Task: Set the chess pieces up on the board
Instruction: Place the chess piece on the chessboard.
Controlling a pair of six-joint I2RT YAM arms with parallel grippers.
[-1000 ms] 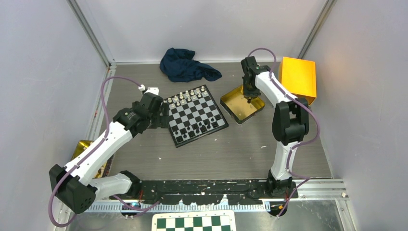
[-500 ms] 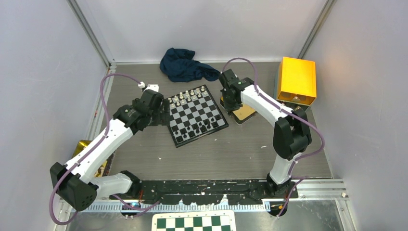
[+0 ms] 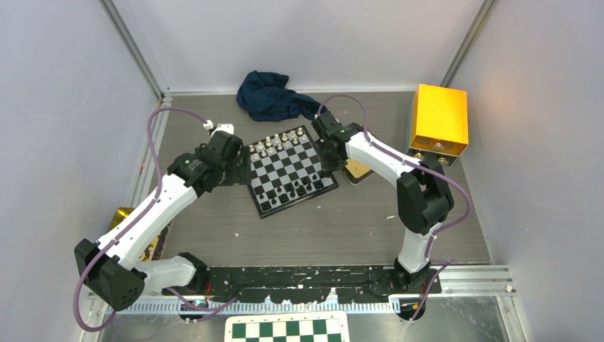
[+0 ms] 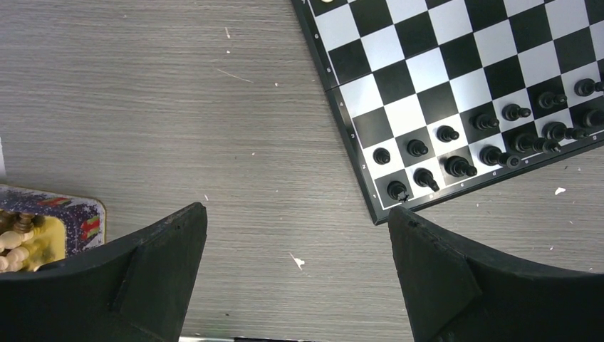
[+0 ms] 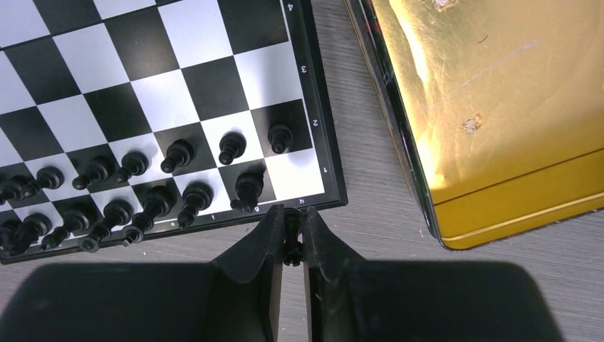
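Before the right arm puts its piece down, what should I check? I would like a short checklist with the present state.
1. The right gripper grips a black piece: ok.
2. The corner square of the board is free: ok.
3. The held piece is above that square: not ok, it is at the board's edge.
4. The kind of piece held: cannot tell.
5. The left gripper is open and off the board: ok.
6. The gold tin is apart from the board: ok.

Enclosure seen from above: pale lavender-grey walls on three sides, met at the far corners by slanting aluminium posts. The grey wood-grain worktop is flecked with white crumbs, and a metal rail runs along its near edge. Lighting is soft and even, with a faint warm glow on the right wall.
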